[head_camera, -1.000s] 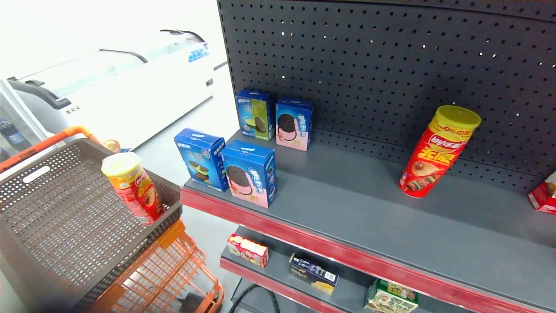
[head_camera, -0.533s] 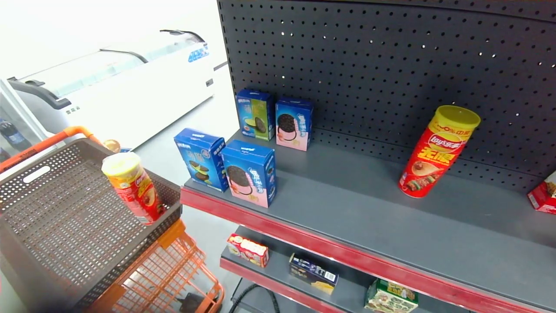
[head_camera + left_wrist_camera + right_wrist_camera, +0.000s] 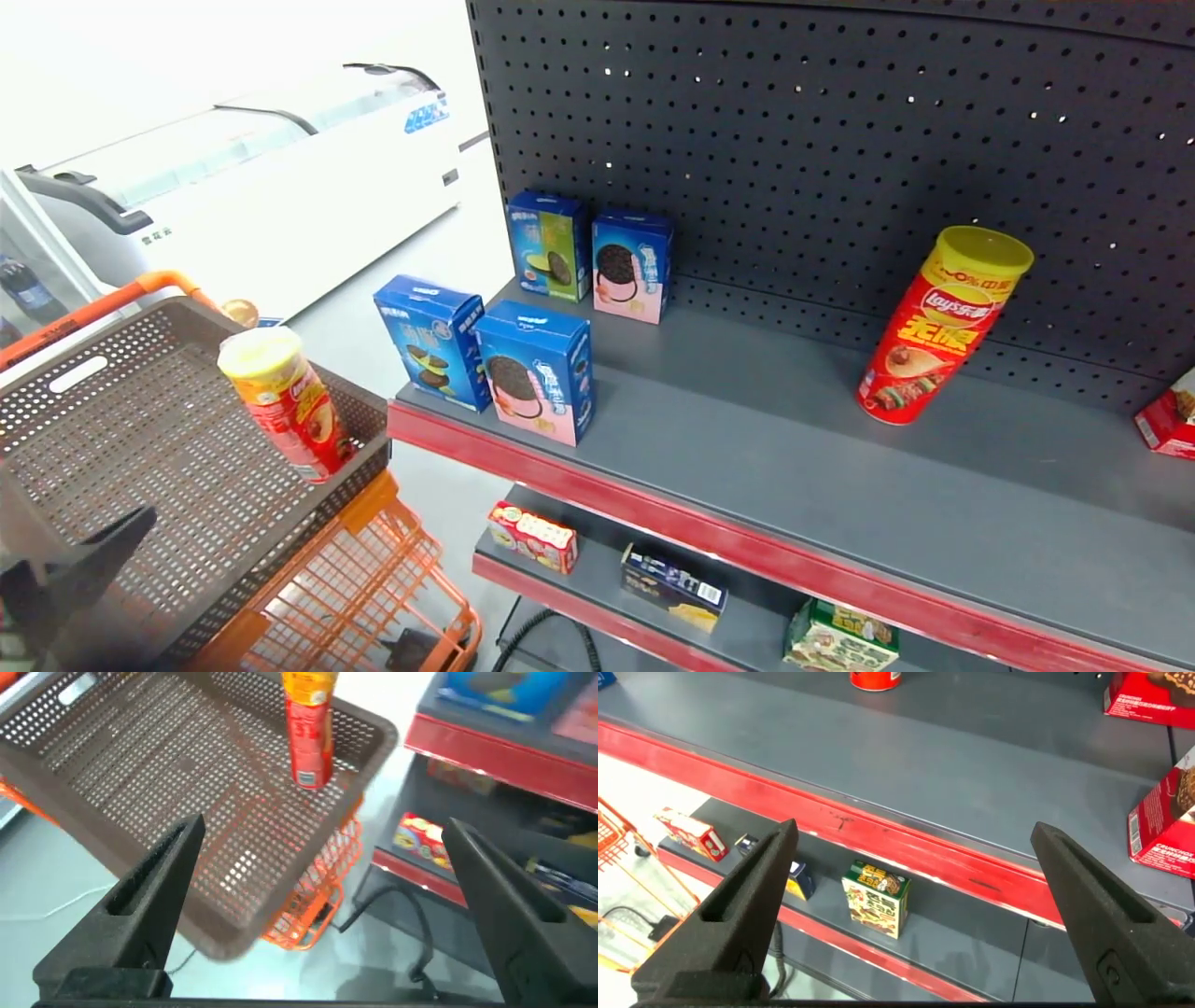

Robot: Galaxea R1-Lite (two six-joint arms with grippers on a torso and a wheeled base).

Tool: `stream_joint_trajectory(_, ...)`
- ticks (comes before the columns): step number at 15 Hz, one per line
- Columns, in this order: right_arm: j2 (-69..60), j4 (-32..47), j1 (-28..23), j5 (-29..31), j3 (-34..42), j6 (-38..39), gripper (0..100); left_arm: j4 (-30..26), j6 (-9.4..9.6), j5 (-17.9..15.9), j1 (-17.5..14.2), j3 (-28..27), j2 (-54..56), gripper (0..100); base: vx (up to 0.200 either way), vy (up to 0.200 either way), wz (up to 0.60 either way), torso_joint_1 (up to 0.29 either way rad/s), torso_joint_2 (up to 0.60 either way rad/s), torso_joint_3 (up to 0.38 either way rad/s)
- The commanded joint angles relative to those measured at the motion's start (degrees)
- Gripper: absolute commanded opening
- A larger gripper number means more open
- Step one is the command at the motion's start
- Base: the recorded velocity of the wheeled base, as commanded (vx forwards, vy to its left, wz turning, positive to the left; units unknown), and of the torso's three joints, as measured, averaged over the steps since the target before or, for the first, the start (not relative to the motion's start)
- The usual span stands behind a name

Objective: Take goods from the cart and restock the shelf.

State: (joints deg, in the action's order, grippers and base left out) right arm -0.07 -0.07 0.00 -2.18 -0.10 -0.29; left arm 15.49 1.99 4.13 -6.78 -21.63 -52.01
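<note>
Red chip can (image 3: 285, 406) standing in cart basket (image 3: 140, 448), left gripper (image 3: 318, 924) wide, right gripper (image 3: 915, 915) wide, facing shelf (image 3: 971, 765)

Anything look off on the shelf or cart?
Nothing spilled or damaged. Shelf can and cart can stand. Only oddity: on the lower shelf, red pack and dark pack lie flat and skewed, unlike the upright green box.

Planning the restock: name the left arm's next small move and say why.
Probably ease the left pincer forward toward the chips can, which stands upright near a wall of the cart basket. The pincer is open and empty, over the basket and short of the can, the one item seen in it.
</note>
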Motion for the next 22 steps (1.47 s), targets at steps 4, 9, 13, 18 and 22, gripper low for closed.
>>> stream_joint_trajectory(4,0.1,0.0,0.0,0.0,0.0,0.0,100,25.7,0.65,-0.5,-3.9,-0.3,-33.9,100,0.0,0.0,0.0,0.0,0.0,0.0)
stream_joint_trajectory(9,0.1,0.0,0.0,0.0,0.0,-0.1,100,48.1,1.35,-3.4,-4.3,-3.5,-51.6,100,0.0,0.0,0.0,0.0,0.0,0.0)
stream_joint_trajectory(13,0.1,0.0,0.0,0.0,0.0,0.0,100,56.5,0.91,-3.3,-4.1,-7.6,-60.1,100,0.0,0.0,0.0,0.0,0.0,0.0)
stream_joint_trajectory(18,0.1,0.0,0.0,0.0,0.0,-0.1,100,65.5,0.74,-3.3,-3.9,-13.1,-69.5,100,0.0,0.0,0.0,0.0,0.0,0.0)
stream_joint_trajectory(22,0.1,0.0,0.0,0.0,0.0,0.0,100,65.8,0.83,-3.3,-4.1,-16.0,-71.6,100,0.0,0.0,0.0,0.0,0.0,0.0)
